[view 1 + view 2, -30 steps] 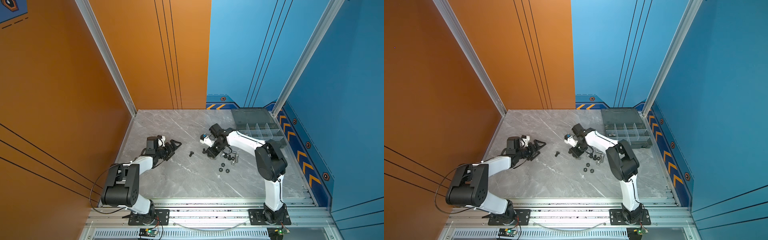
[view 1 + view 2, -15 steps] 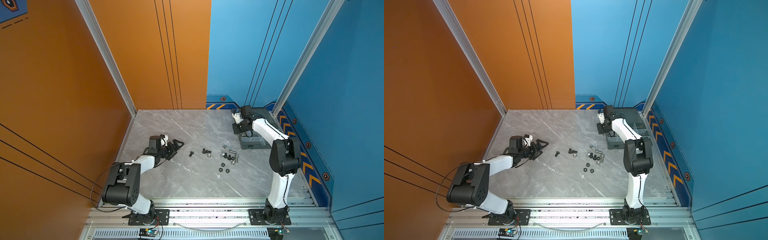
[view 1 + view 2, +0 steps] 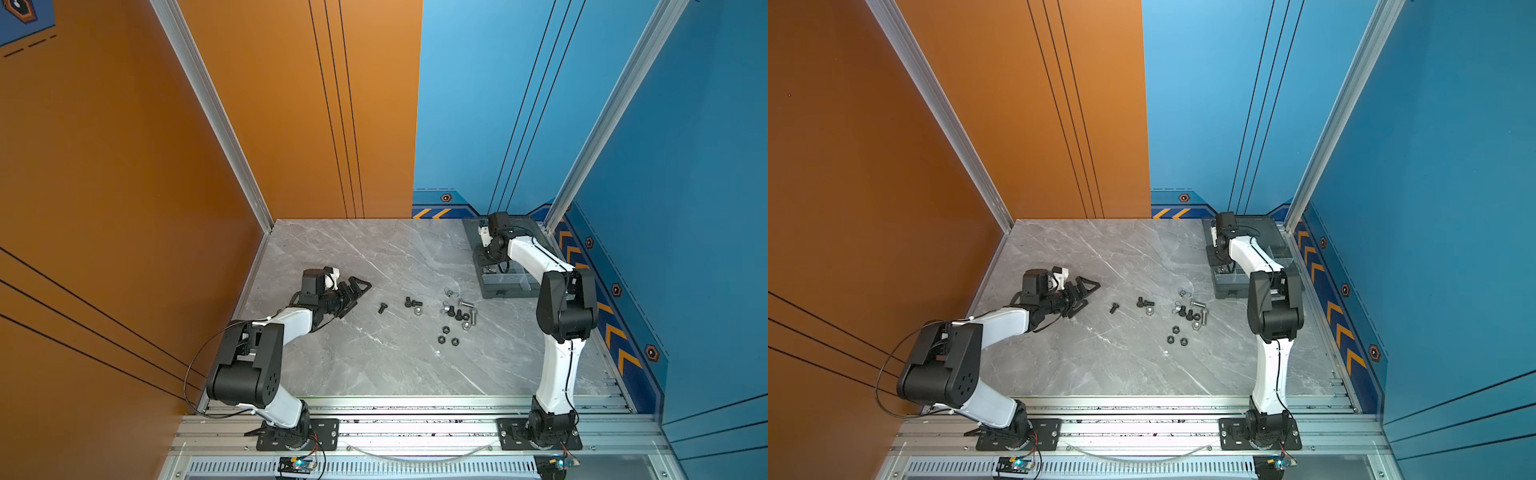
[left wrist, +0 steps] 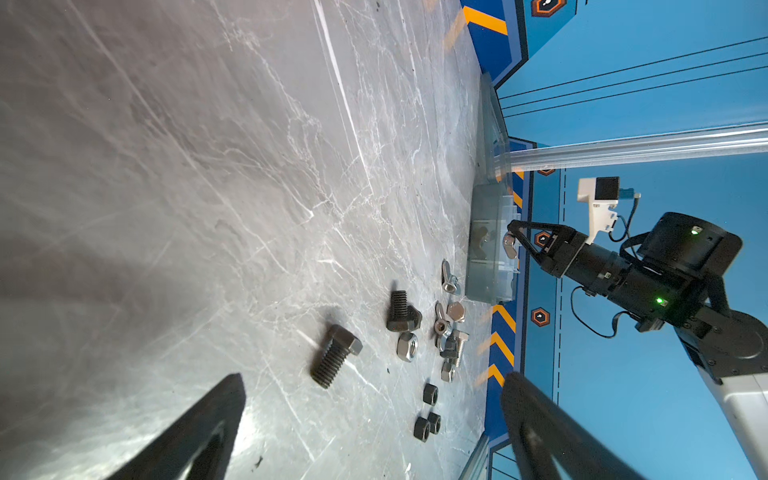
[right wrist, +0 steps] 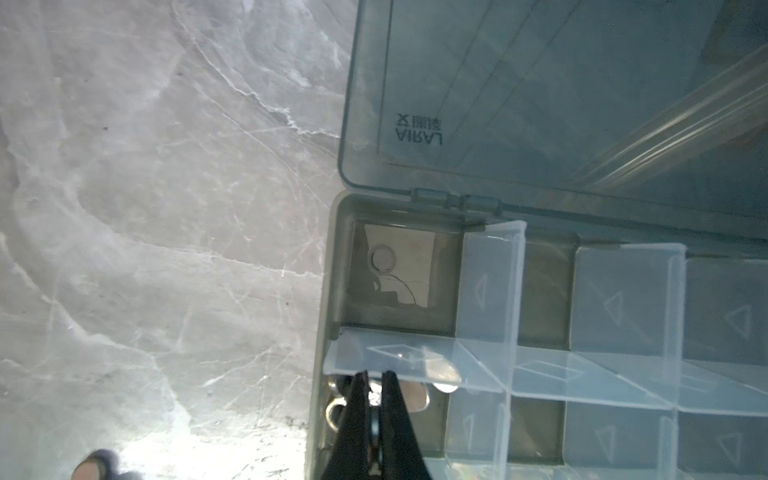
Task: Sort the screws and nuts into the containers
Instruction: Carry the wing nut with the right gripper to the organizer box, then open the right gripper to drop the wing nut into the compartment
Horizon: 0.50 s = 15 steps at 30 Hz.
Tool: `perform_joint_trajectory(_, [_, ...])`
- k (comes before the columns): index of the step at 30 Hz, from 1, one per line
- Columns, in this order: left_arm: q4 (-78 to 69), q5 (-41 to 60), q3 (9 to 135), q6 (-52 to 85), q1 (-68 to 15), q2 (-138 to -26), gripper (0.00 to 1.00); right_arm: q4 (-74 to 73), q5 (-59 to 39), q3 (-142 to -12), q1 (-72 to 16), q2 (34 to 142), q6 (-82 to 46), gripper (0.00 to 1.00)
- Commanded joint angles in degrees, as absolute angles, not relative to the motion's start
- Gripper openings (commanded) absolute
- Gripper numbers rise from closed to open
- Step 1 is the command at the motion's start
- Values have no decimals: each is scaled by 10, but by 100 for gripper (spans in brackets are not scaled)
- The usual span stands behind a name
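Broad bare counter (image 3: 353,249) across the back and middle: free passage. Ahead of the wide-open left tool (image 3: 356,298), just a lone black screw (image 3: 382,308), then a loose scatter of screws and nuts (image 3: 457,318) crowding the approach to the organizer box (image 3: 505,289). Blocked along the box's left edge by the right tool (image 5: 374,376), clamped on a wing nut (image 4: 510,242). Inside, tight cells (image 5: 399,278) between upright dividers (image 5: 490,282); open lid (image 5: 540,83) beyond the hinge.
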<state>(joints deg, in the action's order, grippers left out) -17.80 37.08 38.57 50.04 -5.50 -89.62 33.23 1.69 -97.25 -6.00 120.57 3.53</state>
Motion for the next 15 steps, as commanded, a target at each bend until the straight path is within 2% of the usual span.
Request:
perform_joint_trajectory(1, [-182,360,404,504,-61,-903,98,317,43,-983,-52,1207,36,0])
perform_joint_trajectory(14, [-182,353,405,507,-72,-899,98,317,50,-983,-48,1216,41,0])
perform_joint_trajectory(15, [-182,354,405,507,-73,-900,98,318,50,-982,-49,1217,40,3])
